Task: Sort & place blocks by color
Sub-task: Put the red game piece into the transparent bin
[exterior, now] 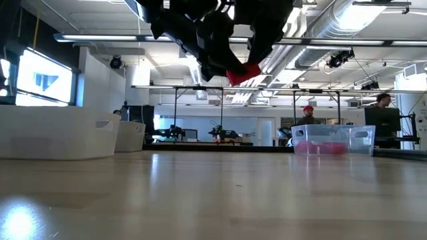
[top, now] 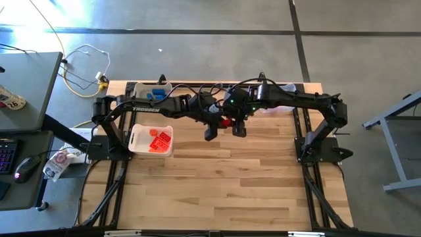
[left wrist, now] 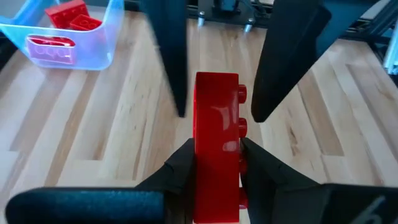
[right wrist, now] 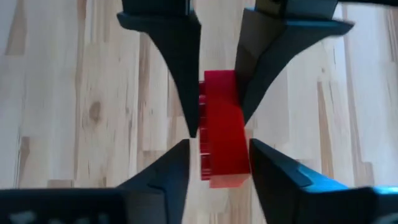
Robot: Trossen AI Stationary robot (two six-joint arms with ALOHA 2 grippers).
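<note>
A red studded block [left wrist: 216, 124] hangs in the air above the middle of the table, between both grippers; it also shows in the high view [top: 227, 123] and the low view [exterior: 243, 72]. My left gripper [left wrist: 217, 158] is shut on it. My right gripper [right wrist: 217, 163] is open, with a finger on either side of the block's other end [right wrist: 219, 84]; whether they touch cannot be told. Orange blocks [top: 159, 140] lie in a white bin [top: 137, 139]. More red blocks [left wrist: 73, 14] lie in a clear bin [left wrist: 106, 46]. My left gripper pinches the red block between its two fingers, one finger [left wrist: 252, 163] on the studded face [left wrist: 240, 134] and the other on the opposite flat face. The fingers slant down from above. The block is lifted clear of the table and juts out beyond the fingertips.
A blue-filled bin [top: 158, 92] stands at the table's far left edge, behind the white bin. The clear bin [exterior: 331, 140] stands at the far side, near the right arm. Bare wood [top: 223, 191] stretches across the near half of the table. People [exterior: 307, 113] show in the room beyond.
</note>
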